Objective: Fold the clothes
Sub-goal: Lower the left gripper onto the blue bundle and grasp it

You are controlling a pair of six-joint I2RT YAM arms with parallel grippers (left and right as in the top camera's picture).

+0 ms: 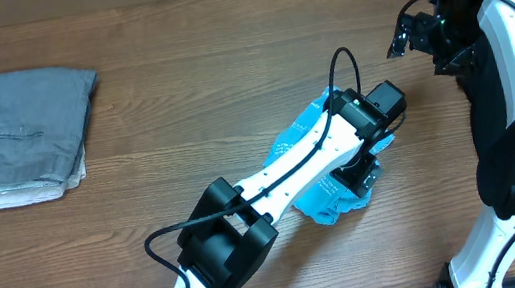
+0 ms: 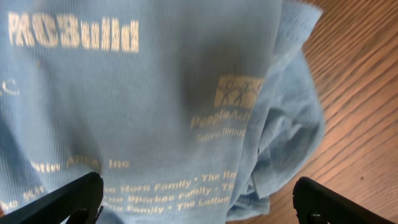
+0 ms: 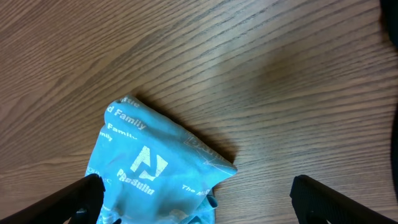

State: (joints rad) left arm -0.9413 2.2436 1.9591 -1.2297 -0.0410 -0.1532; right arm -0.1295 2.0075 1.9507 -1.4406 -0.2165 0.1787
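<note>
Brown wood-grain surface (image 1: pixel 190 93) fills all three views. In the overhead view a grey garment (image 1: pixel 19 137), folded flat, lies near the left edge, well apart from everything else. The light blue T-shirt (image 1: pixel 324 200), bunched up and printed with pale lettering, lies right of centre. My left arm (image 1: pixel 282 176) stretches across it and hides its middle. The left pincer (image 2: pixel 199 199) hangs released close over the cloth, grasping nothing. The right pincer (image 3: pixel 199 190) is released too, above bare wood beside the shirt's edge.
</note>
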